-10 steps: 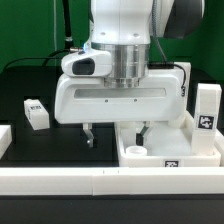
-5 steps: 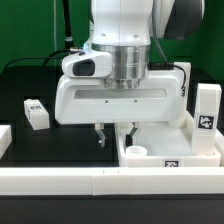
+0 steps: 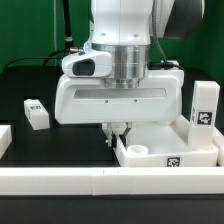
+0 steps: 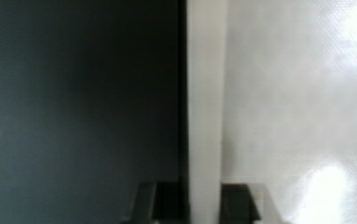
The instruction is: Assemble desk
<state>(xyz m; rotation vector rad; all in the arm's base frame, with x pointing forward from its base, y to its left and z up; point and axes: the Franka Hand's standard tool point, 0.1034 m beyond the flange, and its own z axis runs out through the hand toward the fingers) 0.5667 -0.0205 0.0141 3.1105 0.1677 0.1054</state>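
Observation:
The white tray-like tabletop [image 3: 176,152] lies at the lower right of the exterior view, with a tag on its front wall. My gripper [image 3: 118,130] hangs straight down over its left end, shut on the raised rim there. In the wrist view the rim [image 4: 205,90] runs as a narrow white strip between my dark fingers [image 4: 159,203], and my gripper [image 4: 201,202] pinches it. The tray's pale inside [image 4: 299,110] fills one side. One white leg [image 3: 205,108] stands upright at the tray's right end. Another leg [image 3: 37,114] lies on the black table at the exterior view's left.
A long white border rail [image 3: 90,182] runs along the front edge, and a white piece [image 3: 3,140] shows at the exterior view's left edge. Black table surface [image 3: 70,140] lies between the lying leg and the tray. The arm's wide white body hides the area behind.
The fingers have gone from wide apart to shut on the tabletop's left rim. The tray and the upright leg have shifted slightly.

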